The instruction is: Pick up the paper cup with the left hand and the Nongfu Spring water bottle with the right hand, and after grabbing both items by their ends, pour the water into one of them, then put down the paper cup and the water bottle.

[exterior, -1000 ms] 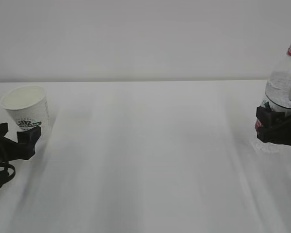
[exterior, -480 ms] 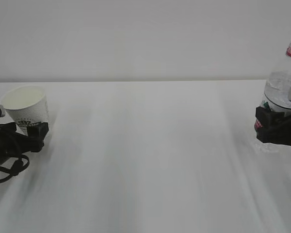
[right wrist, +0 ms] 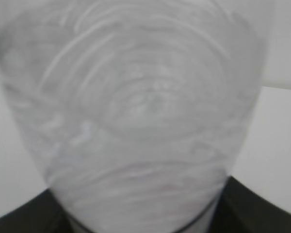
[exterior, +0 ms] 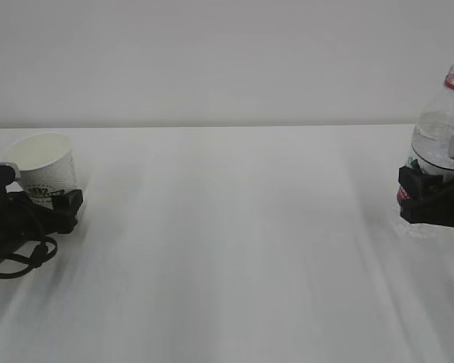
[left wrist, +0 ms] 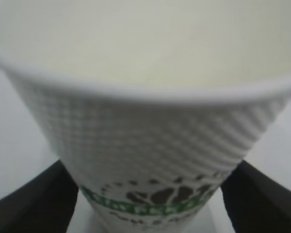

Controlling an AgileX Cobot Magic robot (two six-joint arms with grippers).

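The paper cup (exterior: 42,166) stands upright at far left between the left hand's (exterior: 38,208) wide-spread, unclenched jaws, while the right hand (exterior: 427,198) clasps the Nongfu Spring water bottle (exterior: 441,140).

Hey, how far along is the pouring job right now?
Early. Done: right gripper is clamped around the water bottle, which stands upright. In hand: open left gripper straddles the paper cup, not closed on it. Left: grip cup, lift both, pour, set down.

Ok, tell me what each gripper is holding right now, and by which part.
The right gripper clamps the water bottle around its lower body. The left gripper is open around the paper cup's base, not yet gripping it.
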